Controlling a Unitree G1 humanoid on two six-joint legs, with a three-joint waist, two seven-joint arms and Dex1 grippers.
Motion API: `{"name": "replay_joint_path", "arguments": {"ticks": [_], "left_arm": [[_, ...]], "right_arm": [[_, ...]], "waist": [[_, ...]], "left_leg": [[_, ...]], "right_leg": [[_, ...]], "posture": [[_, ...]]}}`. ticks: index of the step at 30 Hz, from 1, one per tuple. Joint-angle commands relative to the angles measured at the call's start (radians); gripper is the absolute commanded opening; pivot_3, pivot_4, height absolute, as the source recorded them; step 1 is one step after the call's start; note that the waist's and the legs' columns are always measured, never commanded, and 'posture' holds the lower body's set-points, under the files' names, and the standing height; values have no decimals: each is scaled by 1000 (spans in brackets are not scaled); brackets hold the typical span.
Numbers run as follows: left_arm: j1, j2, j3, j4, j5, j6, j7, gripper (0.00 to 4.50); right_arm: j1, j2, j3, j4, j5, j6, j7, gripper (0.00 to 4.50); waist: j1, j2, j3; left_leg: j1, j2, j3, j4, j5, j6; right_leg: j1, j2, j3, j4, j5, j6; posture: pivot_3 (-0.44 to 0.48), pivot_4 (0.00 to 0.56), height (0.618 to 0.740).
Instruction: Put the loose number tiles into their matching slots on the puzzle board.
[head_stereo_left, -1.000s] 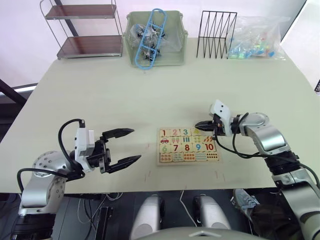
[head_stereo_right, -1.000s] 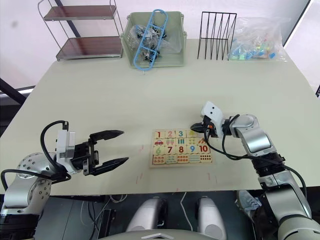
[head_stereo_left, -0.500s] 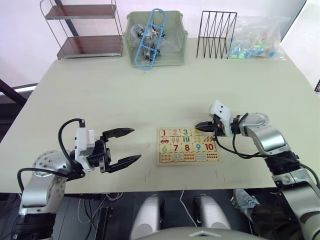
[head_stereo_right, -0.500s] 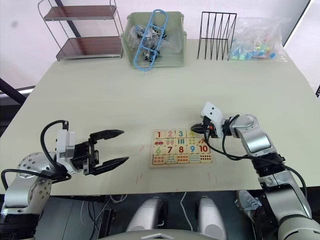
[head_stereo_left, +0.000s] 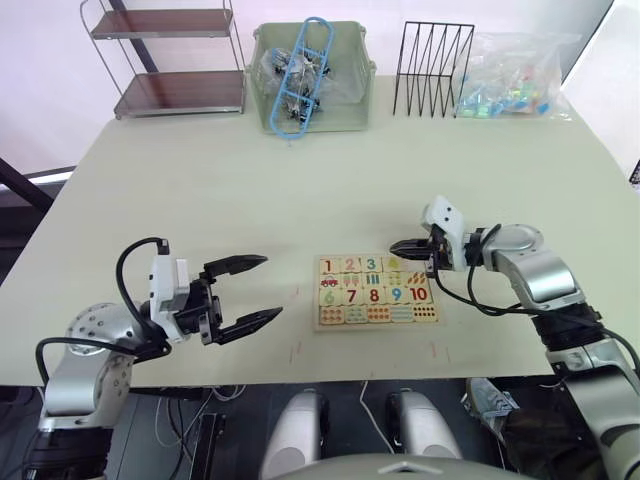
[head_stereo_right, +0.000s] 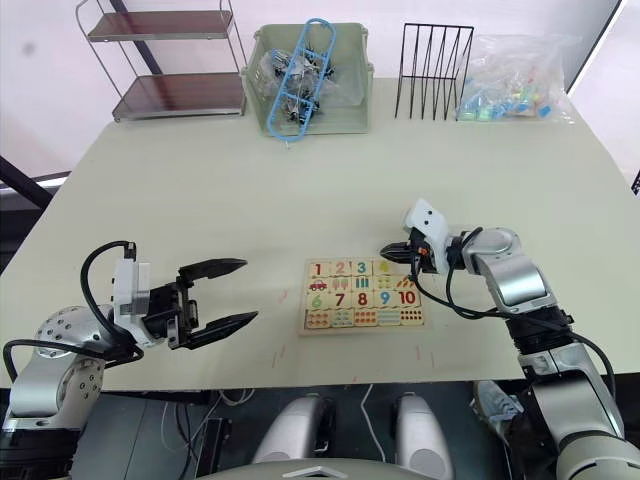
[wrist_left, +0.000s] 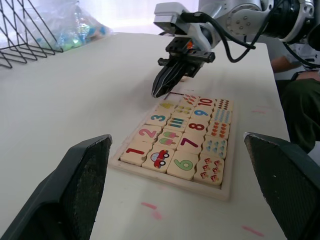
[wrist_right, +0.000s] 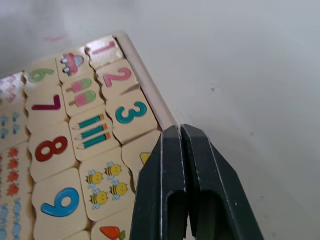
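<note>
**Right gripper closed at the board's far edge, left gripper spread and apart**

The puzzle board (head_stereo_left: 377, 291) lies flat on the pale table (head_stereo_left: 200, 190), near the table's front edge and a little to the robot's right of centre. In its top row the tiles 1 (wrist_right: 102, 50), 2 (wrist_right: 119, 76) and 3 (wrist_right: 131, 112) sit in their slots, side by side along the board's far rim. The next tile in that row shows yellow print (wrist_right: 145, 158) and is partly hidden behind the gripper's fingers in the right wrist view, so its digit cannot be read there. Below them run the picture tiles and the row 6 to 10, with dot tiles in the front row.

The right gripper (head_stereo_left: 397, 247) hovers at the board's far edge, over the right part of the top row; its two black fingers (wrist_right: 170, 165) are pressed together with nothing visible between them. Whether the tips touch the board cannot be told.

The left gripper (head_stereo_left: 255, 290) is well apart from the board, on the robot's left near the table's front edge, its fingers spread wide and holding nothing.

At the back of the table stand a two-tier shelf (head_stereo_left: 170, 60), a green basket (head_stereo_left: 312, 75) with a blue object in it, a black wire rack (head_stereo_left: 432, 68) and a clear bag of coloured pieces (head_stereo_left: 515, 75).
</note>
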Motion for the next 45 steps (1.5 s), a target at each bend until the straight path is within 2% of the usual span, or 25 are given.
{"name": "replay_joint_path", "arguments": {"ticks": [1, 7, 13, 18, 21, 25, 26, 28, 29, 40, 45], "left_arm": [[4, -12, 46, 5, -4, -8, 48, 4500], [14, -31, 85, 48, -5, -13, 102, 4500], [65, -36, 113, 61, 11, -12, 141, 4500], [103, -43, 128, 67, 20, -24, 152, 4500], [123, -46, 134, 75, 28, -36, 151, 4500], [144, -53, 146, 84, 28, -39, 159, 4500], [150, -54, 151, 87, 28, -40, 162, 4500], [161, -56, 159, 93, 34, -46, 165, 4500], [168, -57, 162, 95, 36, -48, 168, 4500], [254, -58, 194, 89, 58, -76, 179, 4500], [297, -63, 220, 89, 51, -92, 179, 4500]], "right_arm": [[18, -6, -70, -52, 50, -26, -16, 59], [98, -19, -149, -94, 78, -111, -52, 59], [242, -3, -293, -176, 158, -207, -114, 59], [380, -33, -380, -202, 177, -285, -122, 59], [453, -49, -427, -207, 198, -323, -111, 868], [547, -58, -488, -233, 246, -338, -102, 2650], [585, -58, -510, -243, 258, -347, -99, 3320], [648, -58, -544, -258, 273, -361, -97, 4197], [678, -59, -560, -258, 273, -375, -98, 4443], [867, -32, -689, -189, 300, -511, -92, 4443], [903, -29, -713, -157, 320, -550, -82, 4443]], "waist": [[0, 0, 0], [1, 0, 0], [2, 0, 0], [3, -1, 0], [3, -1, 0], [1, -1, 0], [1, -1, 0], [3, -1, 0], [3, -1, 0], [2, -1, -1], [3, -1, -1]], "left_leg": [[0, 0, 0, 0, 0, 0], [0, 0, 0, 0, 0, 0], [0, 0, 0, 0, 0, 0], [1, 0, 0, 0, 0, 0], [1, 0, 1, 0, 0, 0], [3, 0, 1, 0, 0, 0], [3, 0, 1, 0, 0, 0], [3, 1, 1, 0, 0, 0], [3, 0, 1, 0, 0, 0], [4, 1, 3, 0, 0, 0], [4, 1, 3, 0, 0, 0]], "right_leg": [[0, 0, 0, 0, 0, 0], [0, 0, 0, 0, 0, 0], [0, 0, 0, 0, 0, 0], [0, 0, 1, 2, 0, 0], [1, 0, 1, 1, 0, 0], [2, 0, 1, 2, 0, 0], [2, 1, 2, 2, 0, 0], [2, 1, 2, 2, 0, 0], [2, 1, 2, 2, 0, 0], [2, 1, 3, 1, -1, -1], [2, 0, 3, 0, -3, -3]], "posture": [[0, 150, 740], [0, 150, 740], [0, 150, 740], [0, 150, 740], [0, 150, 740], [0, 150, 740], [0, 150, 740], [0, 150, 740], [0, 150, 740], [0, 150, 740], [0, 150, 740]]}}
